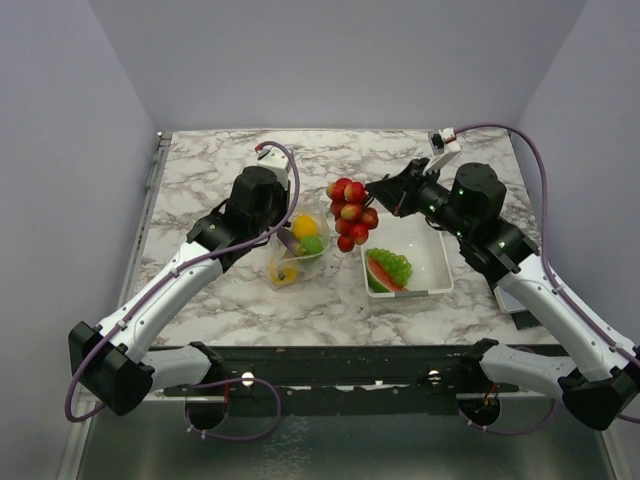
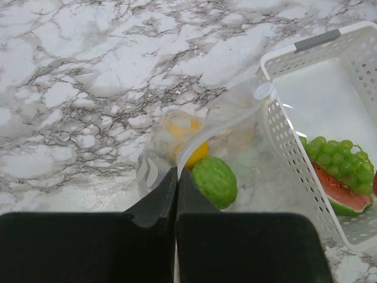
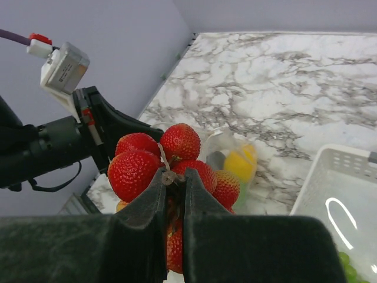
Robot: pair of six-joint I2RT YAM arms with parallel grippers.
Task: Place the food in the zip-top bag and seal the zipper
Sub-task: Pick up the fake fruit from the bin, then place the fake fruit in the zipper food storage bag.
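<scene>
The clear zip-top bag (image 1: 297,250) lies on the marble, holding a yellow pepper (image 2: 191,141) and a green piece (image 2: 215,180). My left gripper (image 2: 177,174) is shut on the bag's whitish zipper edge (image 2: 221,131), holding its mouth. My right gripper (image 3: 174,180) is shut on the stem of the red strawberry bunch (image 3: 171,165) and holds it in the air just right of the bag (image 1: 352,215). The green grapes (image 1: 393,265) and watermelon slice (image 1: 381,278) lie in the white basket (image 1: 432,255). I see no orange for certain.
The white slotted basket (image 2: 294,135) stands right beside the bag. The table's left edge and lavender walls enclose the area. The left arm (image 3: 53,147) shows close behind the strawberries in the right wrist view.
</scene>
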